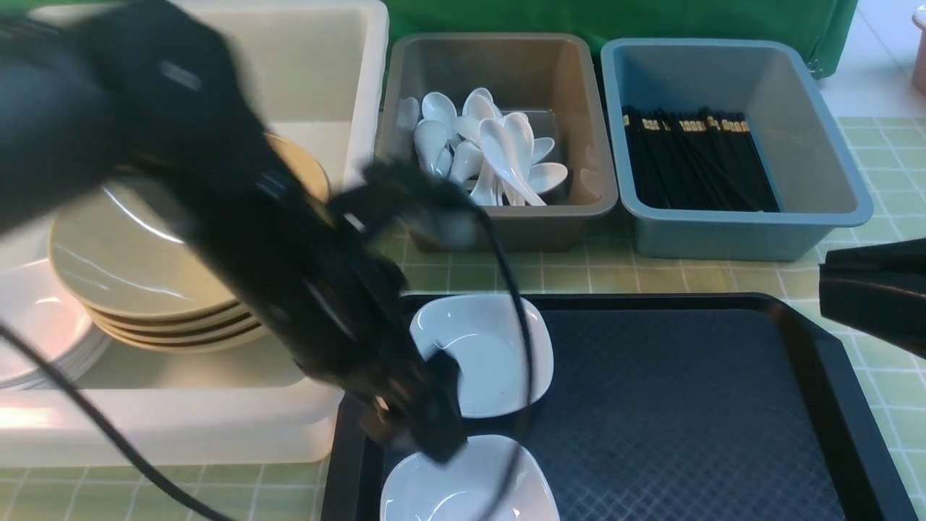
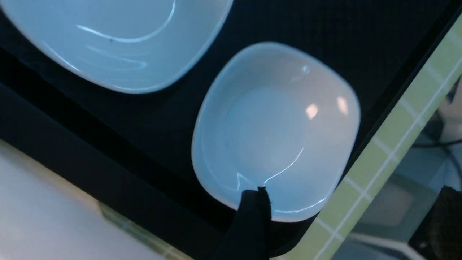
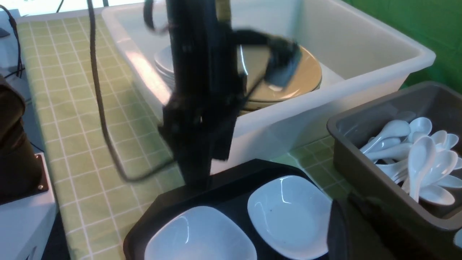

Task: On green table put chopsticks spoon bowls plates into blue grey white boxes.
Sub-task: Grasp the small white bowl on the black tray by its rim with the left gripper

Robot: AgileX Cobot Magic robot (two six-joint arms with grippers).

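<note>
Plainly, the green tabletop [image 1: 890, 181] is laid out for sorting. The white box [image 1: 362, 87], the biggest tub, sits at its left and takes the widest ware, so the tan bowls [image 1: 123, 268] lie stacked inside it beside a pile of stacked plates [image 1: 36, 340]. The black tray [image 1: 687, 405] in the near middle serves as the pick-up spot, within reach of both arms. Behind it the blue box [image 1: 832, 210] and the grey box [image 1: 506, 231] stand side by side, one kind of thing in each. The left claw [image 1: 423, 434] hangs low over the tray's near left corner, jaws apart and empty. In the left wrist view one finger [image 2: 252, 216] overlaps the rim of the nearer plate [image 2: 274, 133], probably lining up to pinch that rim, the only hold a shallow dish offers. The right claw [image 1: 828, 293] is closed on nothing, off the tray's right side, likely to leave room. The farther plate [image 1: 492, 362] lies just beside the nearer one. The spoons [image 1: 499, 152] are heaped in the grey box, the chopsticks [image 1: 694, 166] bundled in the blue one
</note>
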